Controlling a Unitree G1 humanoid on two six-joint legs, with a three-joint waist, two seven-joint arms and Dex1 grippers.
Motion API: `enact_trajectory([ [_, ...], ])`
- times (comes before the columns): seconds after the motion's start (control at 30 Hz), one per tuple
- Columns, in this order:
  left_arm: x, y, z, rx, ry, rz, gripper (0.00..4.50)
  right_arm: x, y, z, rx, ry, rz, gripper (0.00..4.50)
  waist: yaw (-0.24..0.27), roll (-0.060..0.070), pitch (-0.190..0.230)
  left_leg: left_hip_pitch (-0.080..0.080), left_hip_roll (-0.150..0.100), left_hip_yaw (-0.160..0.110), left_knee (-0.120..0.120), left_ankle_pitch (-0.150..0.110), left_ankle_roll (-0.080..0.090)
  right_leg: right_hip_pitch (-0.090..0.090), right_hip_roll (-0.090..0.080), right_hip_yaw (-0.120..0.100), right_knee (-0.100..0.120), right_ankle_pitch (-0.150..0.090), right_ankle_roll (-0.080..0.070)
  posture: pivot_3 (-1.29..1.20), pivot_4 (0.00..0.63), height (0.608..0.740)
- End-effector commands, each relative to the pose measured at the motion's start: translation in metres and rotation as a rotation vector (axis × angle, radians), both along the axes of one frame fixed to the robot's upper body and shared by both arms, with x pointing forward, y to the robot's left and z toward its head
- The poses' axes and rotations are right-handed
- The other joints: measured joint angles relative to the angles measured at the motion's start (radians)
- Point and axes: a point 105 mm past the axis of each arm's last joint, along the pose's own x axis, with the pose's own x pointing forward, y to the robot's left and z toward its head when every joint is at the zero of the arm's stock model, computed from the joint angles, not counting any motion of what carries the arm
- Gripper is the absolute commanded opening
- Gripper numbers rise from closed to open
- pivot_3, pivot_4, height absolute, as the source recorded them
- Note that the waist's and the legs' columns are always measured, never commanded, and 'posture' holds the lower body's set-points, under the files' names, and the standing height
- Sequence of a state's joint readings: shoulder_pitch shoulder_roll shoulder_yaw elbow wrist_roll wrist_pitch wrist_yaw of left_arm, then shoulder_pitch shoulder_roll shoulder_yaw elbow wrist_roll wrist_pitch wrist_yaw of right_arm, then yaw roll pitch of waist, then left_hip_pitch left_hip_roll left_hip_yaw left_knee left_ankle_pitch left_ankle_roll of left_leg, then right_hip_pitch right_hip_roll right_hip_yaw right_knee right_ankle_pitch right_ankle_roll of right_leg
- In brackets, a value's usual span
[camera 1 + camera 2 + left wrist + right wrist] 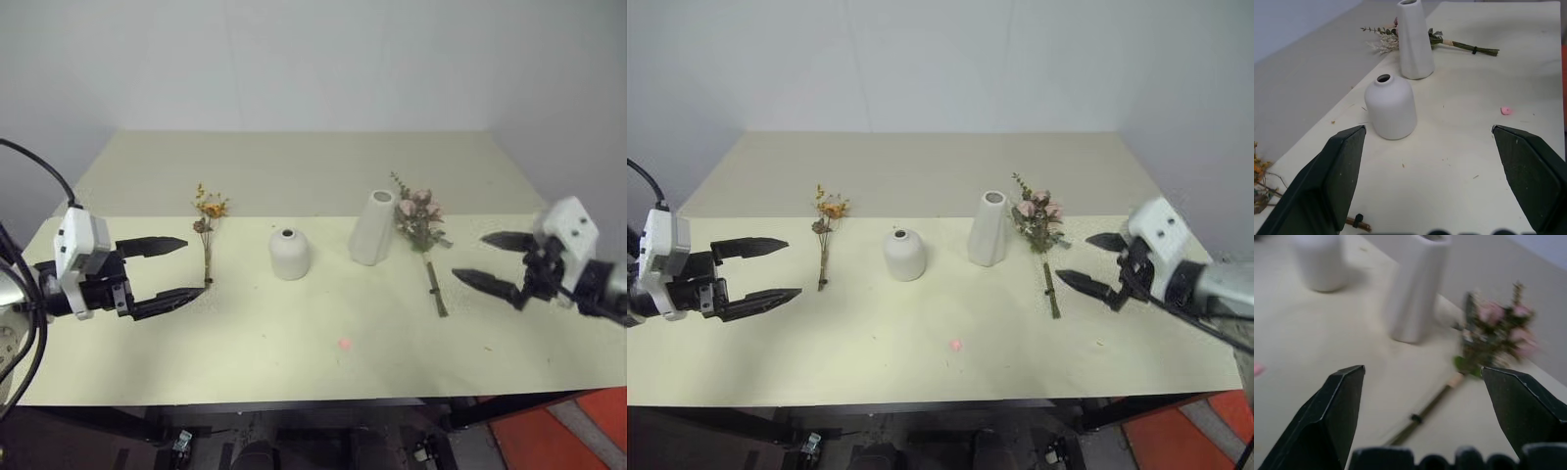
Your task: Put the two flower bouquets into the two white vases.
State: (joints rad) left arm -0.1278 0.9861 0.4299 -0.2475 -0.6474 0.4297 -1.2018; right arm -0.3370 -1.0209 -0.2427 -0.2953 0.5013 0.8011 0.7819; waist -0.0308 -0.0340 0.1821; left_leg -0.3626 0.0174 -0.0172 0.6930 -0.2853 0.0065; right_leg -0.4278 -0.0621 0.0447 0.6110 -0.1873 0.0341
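Pale yellow table, white vases, pink roses, orange-yellow sprig, black pincers

The left gripper has its two black fingers spread wide apart over the pale bench, with nothing between them. Beyond them the squat white pot stands upright with its small dark hole on top, and just behind it the tall slim vase stands upright too. The rose bouquet lies flat behind the tall vase, a small pink spot marks the bench further off, and orange-yellow dried flowers show at the frame's edge beside one finger.
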Motion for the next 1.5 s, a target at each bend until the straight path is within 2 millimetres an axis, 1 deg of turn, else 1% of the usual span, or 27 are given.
enact_trajectory([
  [0.03,-0.002,-0.01,0.0,0.002,-0.014,-0.042,4.5,0.026,-0.008,-0.018,0.031,0.215,-0.166,4.43,-0.01,0.0,0.0,0.0,0.0,0.001,0.0,0.0,0.0,0.0,0.0,0.001,0.0,0.001,-0.002,0.0,0.15,0.74],
  [0.1,0.0,-0.017,-0.002,-0.018,-0.012,-0.07,4.5,0.043,-0.005,-0.016,0.035,0.221,-0.203,4.43,-0.01,0.0,0.0,-0.001,0.0,0.0,0.0,0.0,0.0,-0.002,0.0,0.001,0.0,0.004,-0.006,0.0,0.15,0.74],
  [0.23,0.013,-0.031,-0.007,-0.037,-0.014,-0.119,4.5,0.078,0.005,-0.027,0.005,0.32,-0.27,4.43,-0.009,0.0,0.001,-0.009,-0.001,0.0,0.001,0.0,0.0,-0.01,0.0,0.001,0.001,0.005,-0.007,0.0,0.15,0.74],
  [0.3,0.015,-0.036,-0.011,-0.037,-0.008,-0.139,4.5,0.088,0.01,-0.029,-0.016,0.344,-0.276,4.43,-0.01,0.0,0.0,-0.01,-0.001,0.0,0.0,0.0,0.0,-0.011,0.0,0.001,0.001,0.006,-0.008,0.0,0.15,0.74],
  [0.43,0.017,-0.048,-0.024,0.007,0.003,-0.179,4.5,0.103,0.017,-0.037,-0.072,0.405,-0.274,4.43,-0.009,0.001,0.0,-0.015,-0.001,-0.001,0.0,0.0,0.0,-0.016,0.0,0.0,0.001,0.006,-0.008,0.0,0.15,0.74],
  [0.53,0.018,-0.055,-0.03,0.007,-0.004,-0.19,4.5,0.111,0.016,-0.039,-0.101,0.415,-0.302,4.43,-0.011,0.001,0.0,-0.02,-0.001,0.0,0.0,0.0,0.0,-0.019,0.0,0.0,0.001,0.007,-0.008,0.0,0.15,0.74],
  [0.67,0.018,-0.058,-0.036,-0.005,-0.001,-0.188,4.5,0.116,0.018,-0.041,-0.088,0.446,-0.291,4.43,-0.01,0.001,0.0,-0.027,-0.001,-0.001,0.002,0.001,-0.001,-0.028,0.0,0.0,0.006,0.009,-0.009,0.0,0.15,0.74],
  [0.77,0.016,-0.06,-0.041,-0.002,0.009,-0.193,4.5,0.119,0.019,-0.047,-0.101,0.46,-0.299,4.43,-0.013,0.001,0.0,-0.027,-0.001,0.0,0.002,0.001,-0.001,-0.029,0.0,0.0,0.009,0.009,-0.009,0.0,0.15,0.74],
  [0.83,0.017,-0.06,-0.045,0.01,0.009,-0.188,4.5,0.122,0.019,-0.049,-0.087,0.459,-0.321,4.05,-0.017,0.001,0.0,-0.026,-0.001,0.0,0.002,0.001,-0.001,-0.029,0.0,0.0,0.011,0.009,-0.009,0.0,0.15,0.74],
  [0.9,0.017,-0.059,-0.047,0.017,0.01,-0.18,4.5,0.125,0.021,-0.05,-0.073,0.461,-0.322,3.51,-0.018,0.001,0.0,-0.025,-0.001,0.0,0.002,0.001,-0.001,-0.029,0.0,0.001,0.013,0.009,-0.009,0.0,0.15,0.74],
  [1.07,0.015,-0.054,-0.053,0.044,0.016,-0.163,4.5,0.126,0.029,-0.059,-0.1,0.478,-0.308,1.67,-0.019,0.001,0.0,-0.023,-0.001,0.0,0.002,0.001,-0.002,-0.029,0.0,0.001,0.015,0.009,-0.009,0.0,0.15,0.74],
  [1.2,0.016,-0.052,-0.056,0.053,0.017,-0.152,4.5,0.131,0.027,-0.059,-0.085,0.446,-0.356,0.31,-0.019,0.001,0.0,-0.023,-0.001,0.0,0.002,0.001,-0.002,-0.029,0.0,0.001,0.015,0.009,-0.009,0.0,0.15,0.74],
  [1.23,0.016,-0.052,-0.056,0.056,0.017,-0.15,4.5,0.132,0.026,-0.058,-0.081,0.438,-0.369,0.21,-0.018,0.001,0.0,-0.024,-0.001,0.0,0.002,0.001,-0.002,-0.029,0.0,0.001,0.015,0.009,-0.009,0.0,0.15,0.74],
  [1.33,0.017,-0.051,-0.056,0.061,0.012,-0.147,4.5,0.136,0.021,-0.054,-0.076,0.397,-0.406,0.21,-0.018,0.001,0.0,-0.024,-0.001,0.0,0.002,0.001,-0.002,-0.029,0.0,0.001,0.015,0.009,-0.009,0.0,0.15,0.74],
  [1.37,0.017,-0.051,-0.056,0.063,0.01,-0.145,4.5,0.14,0.02,-0.046,-0.045,0.345,-0.42,0.21,-0.017,0.001,0.0,-0.023,-0.001,0.0,0.002,0.001,-0.002,-0.029,0.0,0.001,0.015,0.009,-0.009,0.0,0.15,0.74],
  [1.43,0.018,-0.048,-0.054,0.069,0.004,-0.134,4.5,0.154,0.016,-0.02,-0.011,0.133,-0.471,0.21,-0.017,0.001,0.0,-0.024,-0.001,0.0,0.002,0.001,-0.002,-0.029,0.0,0.001,0.015,0.009,-0.009,0.0,0.15,0.74],
  [1.47,0.018,-0.047,-0.054,0.074,0.003,-0.126,4.5,0.16,0.014,-0.004,-0.037,-0.018,-0.493,0.21,-0.017,0.001,0.0,-0.024,-0.001,0.0,0.002,0.001,-0.002,-0.029,0.0,0.001,0.015,0.009,-0.009,0.0,0.15,0.74],
  [1.5,0.019,-0.045,-0.054,0.079,0.0,-0.119,4.5,0.164,0.012,0.014,-0.116,-0.194,-0.529,0.21,-0.017,0.001,0.0,-0.024,-0.001,0.0,0.001,0.001,-0.002,-0.029,0.0,0.001,0.015,0.009,-0.009,0.0,0.15,0.74],
])
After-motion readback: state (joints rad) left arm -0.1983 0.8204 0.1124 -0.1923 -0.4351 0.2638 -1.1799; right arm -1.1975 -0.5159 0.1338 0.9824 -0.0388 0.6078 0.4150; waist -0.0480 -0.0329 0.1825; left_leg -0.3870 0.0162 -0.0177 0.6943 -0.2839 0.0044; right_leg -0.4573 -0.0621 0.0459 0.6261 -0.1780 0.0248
